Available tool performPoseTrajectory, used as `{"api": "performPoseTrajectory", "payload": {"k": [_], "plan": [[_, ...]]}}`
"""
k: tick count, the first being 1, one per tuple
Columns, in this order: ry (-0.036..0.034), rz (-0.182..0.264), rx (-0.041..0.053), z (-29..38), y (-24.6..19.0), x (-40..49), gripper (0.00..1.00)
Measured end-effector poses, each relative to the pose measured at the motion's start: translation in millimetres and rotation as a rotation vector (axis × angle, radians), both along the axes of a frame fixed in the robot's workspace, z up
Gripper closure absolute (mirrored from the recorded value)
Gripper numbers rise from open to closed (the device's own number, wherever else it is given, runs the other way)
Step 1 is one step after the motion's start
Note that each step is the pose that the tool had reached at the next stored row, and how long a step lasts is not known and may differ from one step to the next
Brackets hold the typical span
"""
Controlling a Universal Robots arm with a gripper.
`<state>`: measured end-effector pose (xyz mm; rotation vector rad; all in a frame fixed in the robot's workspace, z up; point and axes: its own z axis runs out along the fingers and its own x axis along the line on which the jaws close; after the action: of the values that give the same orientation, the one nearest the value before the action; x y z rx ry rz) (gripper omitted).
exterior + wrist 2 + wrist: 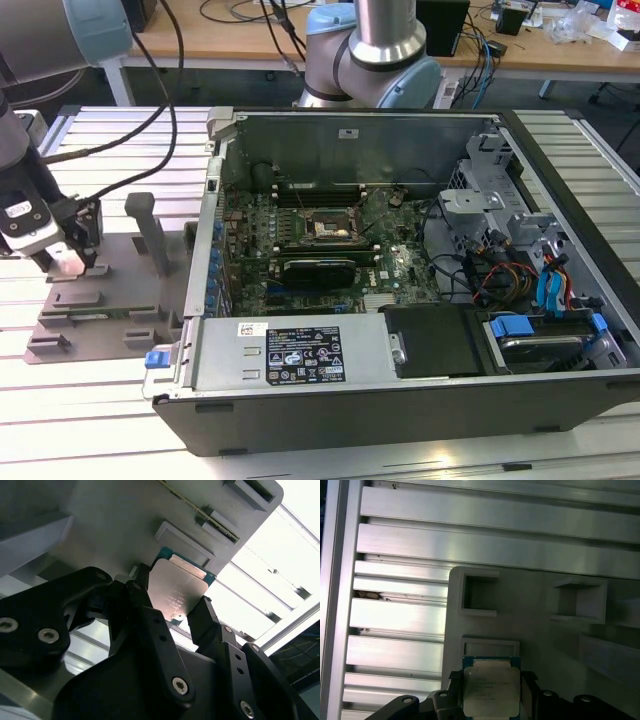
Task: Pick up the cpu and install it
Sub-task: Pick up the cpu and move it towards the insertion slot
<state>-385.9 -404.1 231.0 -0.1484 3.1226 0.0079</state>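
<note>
The cpu (pixel 181 586) is a small square chip with a shiny silver top and a thin green edge. It sits between the black fingers (pixel 202 620) of my gripper (pixel 172 602), which press on two opposite sides of it. The first wrist view shows the cpu (pixel 491 690) just over the grey fixture plate (pixel 545 645), beside a raised pocket. In the exterior view my gripper (pixel 68 262) hangs low over the fixture plate (pixel 110 300) at that view's left, well apart from the open computer case. The dark cpu socket (pixel 330 228) with its metal frame lies on the motherboard inside.
The open computer case (pixel 400 270) takes up the middle and right of the exterior view, with tall walls, a long black card (pixel 318 268), drive cages and cables. A grey upright post (pixel 150 232) rises from the fixture plate between my gripper and the case. The slatted aluminium table (pixel 400 615) surrounds everything.
</note>
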Motion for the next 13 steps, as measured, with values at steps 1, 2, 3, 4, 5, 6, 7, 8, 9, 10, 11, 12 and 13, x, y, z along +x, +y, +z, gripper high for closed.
{"api": "performPoseTrajectory", "payload": {"k": [1, 2, 3, 4, 5, 6, 7, 8, 9, 10, 11, 12, 13], "plan": [[-0.0001, 0.0, 0.0001, 1.1, 0.0, 0.0, 0.45], [0.0, 0.0, 0.0, 2.0, 0.0, 0.0, 0.45], [-0.0001, 0.0, 0.0, 2.8, 0.0, 0.0, 0.45], [0.0, 0.0, 0.0, 5.0, 0.0, 0.0, 0.45], [0.0, 0.0, 0.0, 6.4, 0.0, 0.0, 0.45], [0.0, 0.0, 0.0, 7.2, 0.0, 0.0, 0.45], [0.0, 0.0, 0.0, 8.5, 0.0, 0.0, 0.45], [0.0, 0.0, 0.0, 9.9, 0.0, 0.0, 0.45], [0.0, 0.0, 0.0, 10.7, 0.0, 0.0, 0.45], [0.0, 0.0, 0.0, 11.5, 0.0, 0.0, 0.45], [0.0, 0.0, 0.0, 13.0, 0.0, 0.0, 0.45], [-0.0001, 0.0, 0.0001, 14.4, 0.0, 0.0, 0.45], [0.0, 0.0, 0.0, 16.5, 0.0, 0.0, 0.45]]}}
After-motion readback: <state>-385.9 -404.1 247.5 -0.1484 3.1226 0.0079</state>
